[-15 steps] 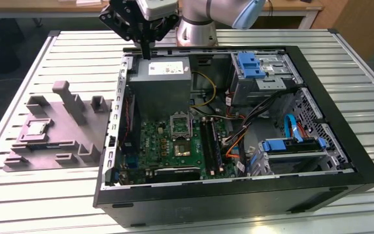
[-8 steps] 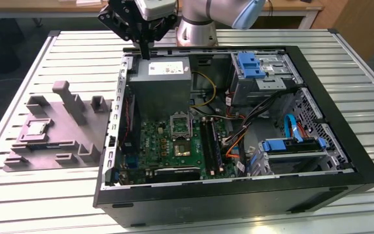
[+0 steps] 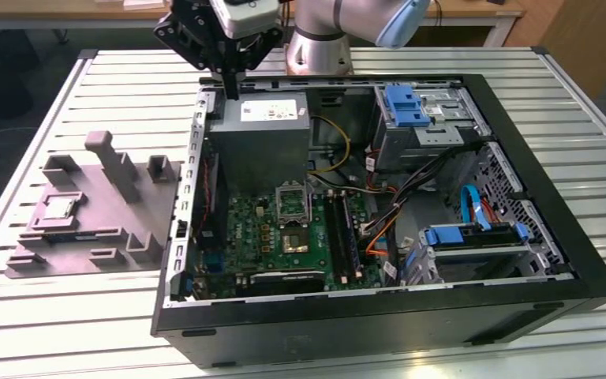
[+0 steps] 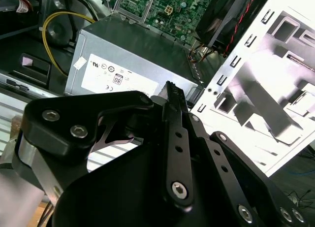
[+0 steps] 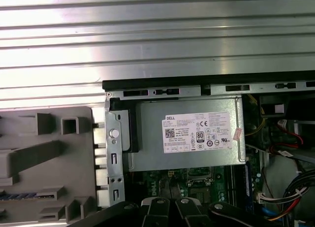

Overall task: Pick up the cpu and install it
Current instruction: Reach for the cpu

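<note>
The cpu point(image 3: 59, 208), a small silver square, lies in a recess of the grey moulded fixture point(image 3: 92, 229) on the table, at the exterior view's left of the open computer case point(image 3: 387, 316). My gripper point(image 3: 231, 88) hangs over the case's rear corner, above the edge of the grey power supply point(image 3: 259, 130), well away from the cpu. Its fingers point(image 5: 157, 207) are shut with nothing between them. In the second wrist view they show as one dark blade point(image 4: 173, 96). On the green motherboard point(image 3: 271, 237) the socket point(image 3: 296, 238) shows below its raised metal frame point(image 3: 293, 196).
Inside the case are a drive cage with blue latches point(image 3: 409, 106), a lower blue bracket point(image 3: 472, 235) and loose cables point(image 3: 419, 189). The fixture's upright posts point(image 3: 114, 162) stand between the cpu and the case wall point(image 3: 192, 181). The slatted metal table point(image 3: 72, 316) surrounds both.
</note>
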`<state>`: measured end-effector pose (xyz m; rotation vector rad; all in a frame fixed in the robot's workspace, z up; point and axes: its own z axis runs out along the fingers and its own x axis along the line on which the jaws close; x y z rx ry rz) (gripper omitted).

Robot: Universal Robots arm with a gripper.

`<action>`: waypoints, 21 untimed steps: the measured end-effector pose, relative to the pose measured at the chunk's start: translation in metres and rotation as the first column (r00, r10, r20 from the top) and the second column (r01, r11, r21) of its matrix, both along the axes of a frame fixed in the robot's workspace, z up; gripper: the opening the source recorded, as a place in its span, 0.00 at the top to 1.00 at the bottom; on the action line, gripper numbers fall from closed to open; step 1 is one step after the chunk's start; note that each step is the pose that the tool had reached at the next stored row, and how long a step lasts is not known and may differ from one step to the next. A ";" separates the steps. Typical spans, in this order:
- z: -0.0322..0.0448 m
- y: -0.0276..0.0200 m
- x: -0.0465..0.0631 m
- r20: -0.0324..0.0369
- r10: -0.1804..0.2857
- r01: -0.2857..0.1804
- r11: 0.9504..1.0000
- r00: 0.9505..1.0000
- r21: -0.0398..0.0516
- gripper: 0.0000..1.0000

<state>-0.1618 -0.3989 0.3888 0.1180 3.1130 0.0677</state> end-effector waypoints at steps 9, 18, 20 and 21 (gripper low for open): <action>-0.0001 0.0000 -0.001 0.000 0.000 0.000 1.000 1.000 0.000 0.89; -0.0021 0.0000 -0.007 0.000 0.000 0.000 1.000 1.000 0.000 0.89; -0.0023 0.0000 -0.007 0.000 0.000 0.000 1.000 1.000 0.000 0.89; -0.0023 0.0000 -0.008 0.000 0.000 0.000 1.000 1.000 0.000 0.89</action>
